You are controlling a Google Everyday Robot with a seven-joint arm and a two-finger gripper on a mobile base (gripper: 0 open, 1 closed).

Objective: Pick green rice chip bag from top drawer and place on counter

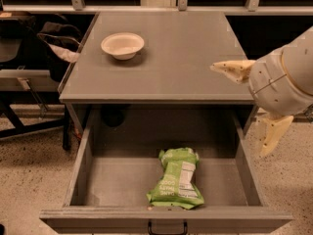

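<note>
The green rice chip bag (177, 179) lies flat in the open top drawer (86, 151), near its front middle, white label panel up. The drawer's small black handle (167, 227) shows at the bottom edge. The counter (190, 53) is the grey cabinet top behind the drawer. My gripper (244, 109) is at the right, above the drawer's right side and the counter's front right corner, well above and to the right of the bag. Its two cream fingers (230, 68) are spread wide apart and hold nothing.
A white bowl (122, 44) sits on the counter's back left. Dark chairs and a bag (54, 43) stand left of the cabinet. Speckled floor (29, 180) lies on both sides. A window ledge (161, 6) runs behind the counter.
</note>
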